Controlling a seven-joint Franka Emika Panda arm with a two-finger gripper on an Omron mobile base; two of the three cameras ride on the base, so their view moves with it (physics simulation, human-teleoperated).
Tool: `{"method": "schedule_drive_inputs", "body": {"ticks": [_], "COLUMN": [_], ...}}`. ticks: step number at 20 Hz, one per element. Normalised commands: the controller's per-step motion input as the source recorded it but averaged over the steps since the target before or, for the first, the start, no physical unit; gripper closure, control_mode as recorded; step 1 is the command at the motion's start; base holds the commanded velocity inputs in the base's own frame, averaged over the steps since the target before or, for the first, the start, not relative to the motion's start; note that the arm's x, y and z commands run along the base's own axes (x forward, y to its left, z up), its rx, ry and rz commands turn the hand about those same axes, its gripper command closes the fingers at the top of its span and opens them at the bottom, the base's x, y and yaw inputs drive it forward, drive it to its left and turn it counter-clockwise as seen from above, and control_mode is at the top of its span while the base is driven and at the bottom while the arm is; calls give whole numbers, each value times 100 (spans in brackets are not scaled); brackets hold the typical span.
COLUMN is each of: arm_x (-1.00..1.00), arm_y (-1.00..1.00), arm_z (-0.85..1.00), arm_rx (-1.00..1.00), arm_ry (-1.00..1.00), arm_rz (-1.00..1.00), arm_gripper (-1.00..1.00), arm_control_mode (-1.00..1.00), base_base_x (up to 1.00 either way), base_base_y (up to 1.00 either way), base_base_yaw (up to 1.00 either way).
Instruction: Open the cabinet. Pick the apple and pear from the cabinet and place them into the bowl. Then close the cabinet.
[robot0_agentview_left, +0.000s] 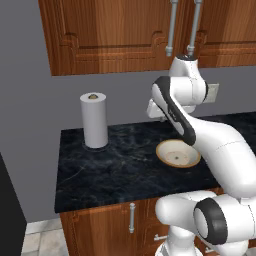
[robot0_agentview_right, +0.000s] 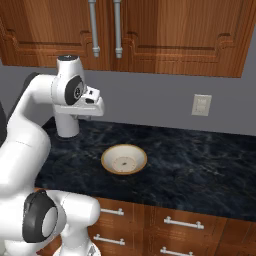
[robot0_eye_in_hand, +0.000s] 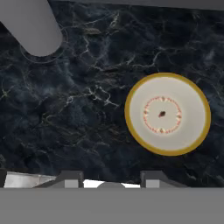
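The cabinet (robot0_agentview_left: 115, 35) (robot0_agentview_right: 165, 35) hangs on the wall above the counter with both doors shut; its two long silver bar handles (robot0_agentview_right: 93, 25) stand side by side at the middle. The apple and the pear are hidden from view. On the dark marble counter sits the bowl (robot0_agentview_left: 177, 153) (robot0_agentview_right: 124, 159) (robot0_eye_in_hand: 167, 113), tan-rimmed, cream inside, with nothing in it. My gripper (robot0_eye_in_hand: 112, 181) hangs above the counter, pointing straight down, a little to the left of the bowl. It is open, its fingertips (robot0_eye_in_hand: 72, 179) apart with nothing between them.
A white paper towel roll (robot0_agentview_left: 93, 120) (robot0_eye_in_hand: 30, 26) stands upright on the counter's left part. A wall outlet (robot0_agentview_right: 201, 105) sits on the grey wall to the right. Below the counter (robot0_agentview_right: 200, 150) are drawers with short handles (robot0_agentview_right: 182, 222).
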Motion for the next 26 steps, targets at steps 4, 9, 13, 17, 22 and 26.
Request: {"method": "schedule_drive_inputs", "body": {"ticks": [4, 9, 13, 17, 22, 26], "arm_x": [-8, -47, -50, -48, -49, -59], "arm_y": [0, -8, -21, -14, -7, 0], "arm_z": [9, 40, 62, 59, 36, 15], "arm_rx": [1, 9, 15, 11, 3, 0], "arm_ry": [-15, -34, -41, -37, -38, -48], "arm_rz": [0, -1, -6, -5, -4, 0], "arm_gripper": [-100, -100, -100, -100, -100, -100], "arm_control_mode": [-100, -100, -100, -100, -100, -100], "base_base_x": [0, 0, 0, 0, 0, 0], "base_base_y": [0, 0, 0, 0, 0, 0], "base_base_yaw": [0, 0, 0, 0, 0, 0]}}
